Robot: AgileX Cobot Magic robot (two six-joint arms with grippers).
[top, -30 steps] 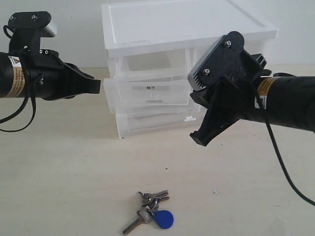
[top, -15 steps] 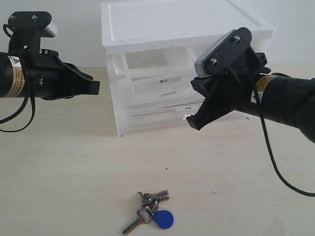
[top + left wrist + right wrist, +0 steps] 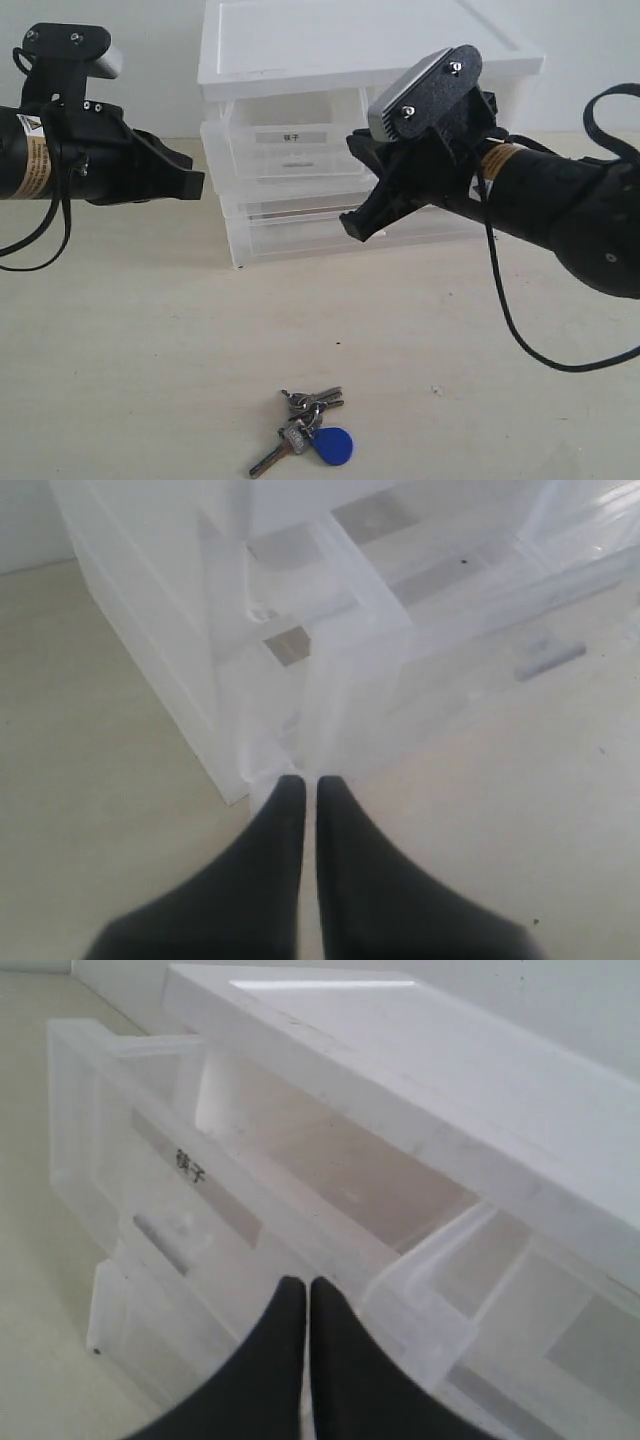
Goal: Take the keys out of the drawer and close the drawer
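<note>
The keys [image 3: 303, 432], a silver bunch with a blue oval fob [image 3: 333, 445], lie on the table near the front edge, apart from both grippers. The drawer [image 3: 290, 152], translucent with a white label strip, still stands partly out of the cabinet; in the right wrist view its open top and label [image 3: 190, 1168] show. My right gripper [image 3: 351, 228] is shut and empty, its tips [image 3: 307, 1285] at the drawer's front by its right corner. Left of the cabinet, my left gripper [image 3: 196, 183] hangs shut and empty, its tips [image 3: 303, 780] pointing at the cabinet's lower corner.
The white cabinet [image 3: 340, 50] stands at the back middle of the beige table [image 3: 130, 340], with a full-width translucent drawer [image 3: 290, 232] under the labelled one. An unlabelled half-width drawer [image 3: 520, 1300] sits beside the labelled one.
My right gripper has swung left and in toward the cabinet, and the labelled drawer's front has gone back into it. The cabinet shifted slightly. Left arm and keys stayed put.
</note>
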